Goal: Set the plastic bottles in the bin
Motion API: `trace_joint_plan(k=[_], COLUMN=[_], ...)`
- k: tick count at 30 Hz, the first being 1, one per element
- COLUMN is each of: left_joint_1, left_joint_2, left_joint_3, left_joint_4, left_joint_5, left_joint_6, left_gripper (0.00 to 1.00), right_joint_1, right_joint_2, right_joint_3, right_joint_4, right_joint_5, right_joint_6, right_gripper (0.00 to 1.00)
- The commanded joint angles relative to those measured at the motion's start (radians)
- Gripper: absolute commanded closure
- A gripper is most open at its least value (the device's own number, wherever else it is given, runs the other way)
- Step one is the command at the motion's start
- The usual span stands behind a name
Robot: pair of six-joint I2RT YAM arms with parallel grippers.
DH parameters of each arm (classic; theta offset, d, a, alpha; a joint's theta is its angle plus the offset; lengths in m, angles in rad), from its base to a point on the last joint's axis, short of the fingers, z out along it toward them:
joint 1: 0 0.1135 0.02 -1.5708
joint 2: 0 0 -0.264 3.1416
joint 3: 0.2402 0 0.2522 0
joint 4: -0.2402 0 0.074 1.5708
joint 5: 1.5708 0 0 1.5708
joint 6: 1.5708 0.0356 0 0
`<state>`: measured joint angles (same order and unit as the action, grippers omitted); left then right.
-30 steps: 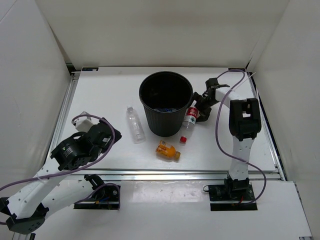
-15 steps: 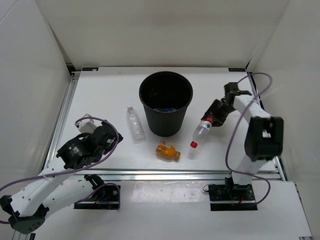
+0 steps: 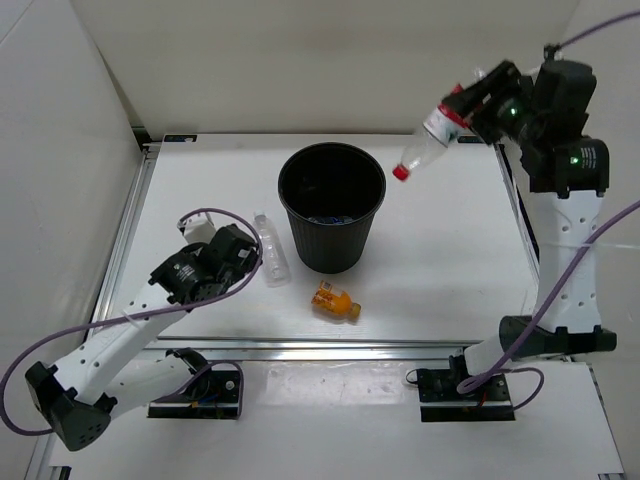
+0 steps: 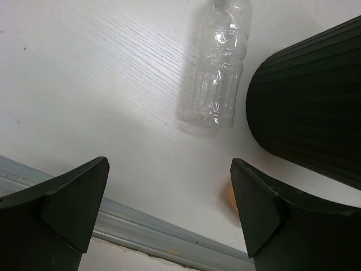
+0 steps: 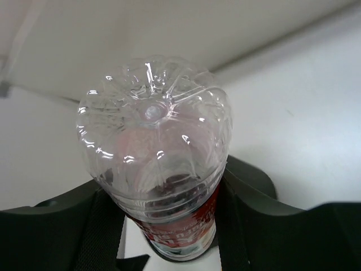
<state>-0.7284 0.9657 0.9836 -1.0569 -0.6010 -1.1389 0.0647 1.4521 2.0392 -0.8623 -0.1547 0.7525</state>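
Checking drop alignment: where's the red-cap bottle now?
Top external view: the red-cap bottle is in the right gripper, held high and tilted cap-down, just right of the rim of the black bin.

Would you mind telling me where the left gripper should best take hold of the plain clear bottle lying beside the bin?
Grip the plain clear bottle across its ribbed mid-body, coming straight down from above. It lies flat on its side, and the bin stands close on its right, so a sideways approach looks blocked.
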Motion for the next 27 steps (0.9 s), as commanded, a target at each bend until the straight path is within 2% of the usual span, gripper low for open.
trace_joint_plan(k=[1,4,5,6,7,8,11,18,23,27], left_joint_1=[0.079,0.159,0.182,0.205,0.257,0.282,0.354,0.376,0.342,0.342], left_joint_2=[0.025,0.083,0.1,0.114,0.14,0.151,0.192,0.364,0.575,0.654], left_joint_3=[0.004,0.013,0.023,0.033,0.033,0.033,0.033,0.101,0.213,0.224], left_joint_4=[0.11,0.136,0.146,0.161,0.175,0.192,0.27,0.434,0.434,0.46], left_joint_5=[0.087,0.138,0.157,0.171,0.193,0.243,0.329,0.469,0.46,0.448], left_joint_6=[0.134,0.209,0.223,0.253,0.27,0.284,0.306,0.389,0.533,0.533], left_gripper=[0.0,0.0,0.0,0.0,0.0,0.0,0.0,0.0,0.0,0.0], right_joint_1=[0.11,0.208,0.248,0.263,0.277,0.299,0.308,0.29,0.29,0.258], right_joint_2=[0.147,0.238,0.247,0.258,0.258,0.27,0.246,0.068,-0.024,-0.07], right_joint_3=[0.201,0.285,0.276,0.259,0.245,0.236,0.242,0.073,-0.068,-0.103], right_joint_4=[0.042,0.032,0.032,0.046,0.046,0.036,-0.034,-0.032,-0.07,-0.106], right_joint_5=[0.055,0.082,0.083,0.063,0.04,0.021,0.038,0.057,0.057,0.057], right_joint_6=[-0.053,-0.062,-0.062,-0.076,-0.076,-0.093,-0.102,-0.124,-0.124,-0.133], right_gripper=[0.49,0.37,0.2,0.11,0.03,0.0,0.0,0.0,0.0,0.0])
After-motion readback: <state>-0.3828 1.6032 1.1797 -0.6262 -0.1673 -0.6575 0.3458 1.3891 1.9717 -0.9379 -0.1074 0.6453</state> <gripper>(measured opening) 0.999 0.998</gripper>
